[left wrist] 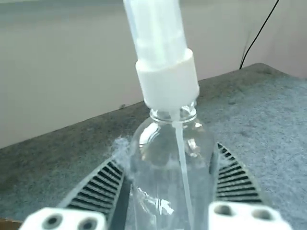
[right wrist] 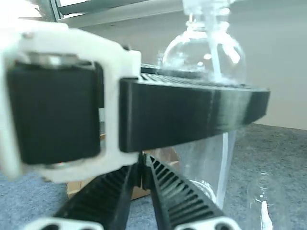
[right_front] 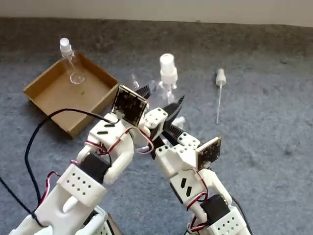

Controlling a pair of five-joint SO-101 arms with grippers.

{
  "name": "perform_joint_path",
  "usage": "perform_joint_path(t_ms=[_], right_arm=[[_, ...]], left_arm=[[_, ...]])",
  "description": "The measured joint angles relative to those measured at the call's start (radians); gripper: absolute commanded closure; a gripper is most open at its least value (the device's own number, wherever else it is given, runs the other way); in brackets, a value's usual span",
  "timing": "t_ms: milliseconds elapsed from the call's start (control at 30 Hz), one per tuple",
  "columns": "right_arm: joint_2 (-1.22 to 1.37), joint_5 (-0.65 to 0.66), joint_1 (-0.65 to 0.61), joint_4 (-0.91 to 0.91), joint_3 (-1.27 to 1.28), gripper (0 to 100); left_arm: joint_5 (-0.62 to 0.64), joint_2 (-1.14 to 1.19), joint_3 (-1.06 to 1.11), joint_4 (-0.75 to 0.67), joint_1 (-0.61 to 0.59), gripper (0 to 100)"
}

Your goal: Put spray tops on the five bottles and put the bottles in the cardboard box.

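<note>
A clear bottle (right_front: 167, 89) is held upright well above the grey carpet between the fingers of my left gripper (right_front: 160, 95), which is shut on its body (left wrist: 153, 167). A white spray top (left wrist: 165, 72) sits tilted on its neck, with the dip tube hanging inside. My right gripper (right_front: 168, 129) is just in front of the bottle, shut with nothing in it (right wrist: 142, 167). The bottle (right wrist: 206, 57) rises behind the left gripper's black finger (right wrist: 192, 112). The cardboard box (right_front: 54, 93) at the back left holds one capped bottle (right_front: 71, 63).
A loose spray top with a long tube (right_front: 220, 93) lies to the right of the bottle. Another clear bottle without a top (right wrist: 261, 201) is on the carpet close to the grippers. A black cable (right_front: 34, 142) runs along the left arm.
</note>
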Motion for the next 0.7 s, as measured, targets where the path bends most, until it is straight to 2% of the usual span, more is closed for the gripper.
perform_joint_path(t_ms=[267, 700], right_arm=[[0.000, 0.003, -0.003, 0.000, 0.000, 99.3], [-0.002, 0.003, -0.003, 0.015, 0.000, 99.3]], left_arm=[[-0.002, -0.129, 0.000, 0.163, 0.000, 93], [-0.002, -0.261, 0.000, 0.288, -0.002, 93]])
